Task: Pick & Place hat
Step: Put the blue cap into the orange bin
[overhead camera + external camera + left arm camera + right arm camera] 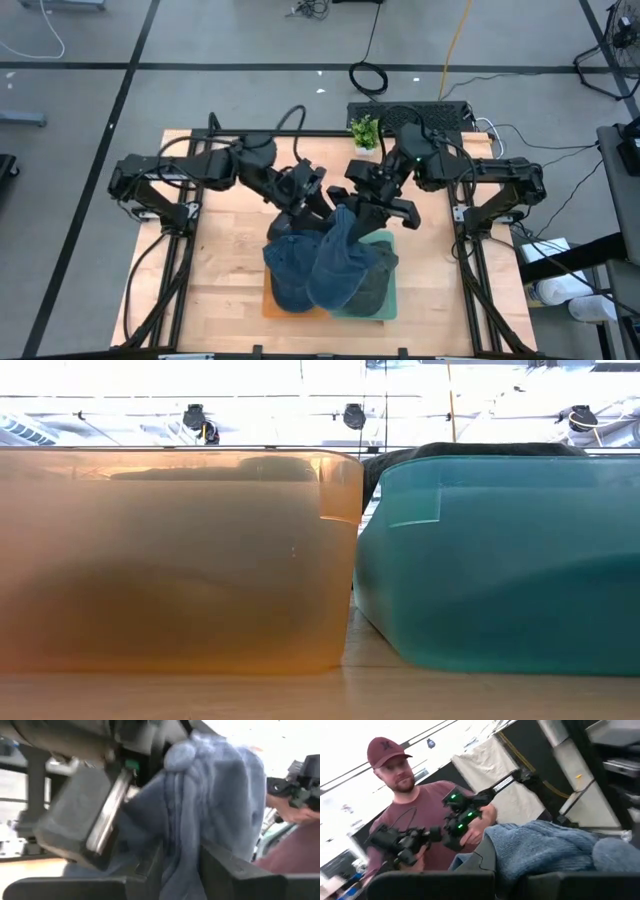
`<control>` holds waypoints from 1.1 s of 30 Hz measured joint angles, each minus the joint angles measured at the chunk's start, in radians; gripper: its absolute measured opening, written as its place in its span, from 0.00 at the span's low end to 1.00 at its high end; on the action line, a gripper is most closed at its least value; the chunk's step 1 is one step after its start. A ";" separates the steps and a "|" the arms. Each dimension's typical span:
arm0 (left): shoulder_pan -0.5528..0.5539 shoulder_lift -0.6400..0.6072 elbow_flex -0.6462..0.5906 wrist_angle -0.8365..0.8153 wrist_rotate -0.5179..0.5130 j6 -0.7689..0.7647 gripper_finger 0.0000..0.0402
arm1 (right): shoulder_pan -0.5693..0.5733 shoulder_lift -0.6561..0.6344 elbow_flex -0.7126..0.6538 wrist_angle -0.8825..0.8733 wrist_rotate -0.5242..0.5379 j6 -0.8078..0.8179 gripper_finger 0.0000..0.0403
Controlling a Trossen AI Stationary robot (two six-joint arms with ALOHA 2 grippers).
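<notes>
Blue fabric fills both wrist views: a blue baseball cap (pixel 338 262) hangs between the two grippers above the bins. Seen from above, the left gripper (pixel 303 205) reaches in from ten o'clock and the right gripper (pixel 362 207) from two o'clock, both meeting at the hat's top end near the table's centre. The left jaws are part open around a fold of the fabric (pixel 185 820); the right jaws are fully together, pinching the fabric's edge (pixel 540 850).

The hat's long axis runs roughly twelve to six o'clock, its gathered end up at the grippers and its wide body drooping toward six o'clock. It drapes over a second blue hat (pixel 290 270) in the orange bin (pixel 170 560) and a grey-green hat (pixel 375 280) in the teal bin (pixel 500 560).

Risks, as a judgement: the hat straddles both bins, so release could leave it across the shared rims. If the arms pull apart, the thin right pinch may slip. A person (pixel 420 815) holding controllers stands beyond the table.
</notes>
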 joint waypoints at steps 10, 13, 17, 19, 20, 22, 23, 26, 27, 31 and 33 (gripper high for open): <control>0.006 0.012 0.000 0.022 0.075 0.031 0.04 | 0.002 0.000 0.000 0.010 -0.038 0.039 0.00; 0.011 0.011 0.000 0.033 0.104 0.019 0.02 | 0.002 0.000 0.000 0.014 -0.053 0.039 0.00; 0.011 0.003 0.000 0.057 0.159 -0.002 0.01 | 0.002 0.000 0.000 0.048 -0.076 0.040 0.00; 0.012 -0.015 0.000 0.057 0.170 -0.005 0.01 | 0.002 -0.004 0.000 0.076 -0.074 0.052 0.02; 0.012 -0.029 0.000 0.057 0.185 -0.011 0.01 | 0.001 -0.006 0.000 0.086 -0.077 0.060 0.04; 0.011 -0.058 0.000 0.047 0.219 -0.018 0.01 | -0.012 -0.008 0.000 0.123 -0.094 0.065 0.09; 0.011 -0.070 0.000 0.043 0.232 -0.022 0.01 | -0.019 -0.009 0.000 0.138 -0.097 0.065 0.12; 0.006 -0.111 0.000 0.013 0.235 -0.040 0.01 | -0.049 -0.025 0.000 0.156 -0.092 0.065 0.23; 0.006 -0.119 0.000 0.005 0.232 -0.047 0.00 | -0.062 -0.027 0.000 0.165 -0.085 0.057 0.28; 0.001 -0.158 0.000 -0.094 0.192 -0.053 0.00 | -0.119 -0.031 0.000 0.215 -0.073 0.005 0.43; -0.010 -0.182 0.000 -0.172 0.144 -0.037 0.00 | -0.159 -0.033 0.000 0.241 -0.046 0.022 0.48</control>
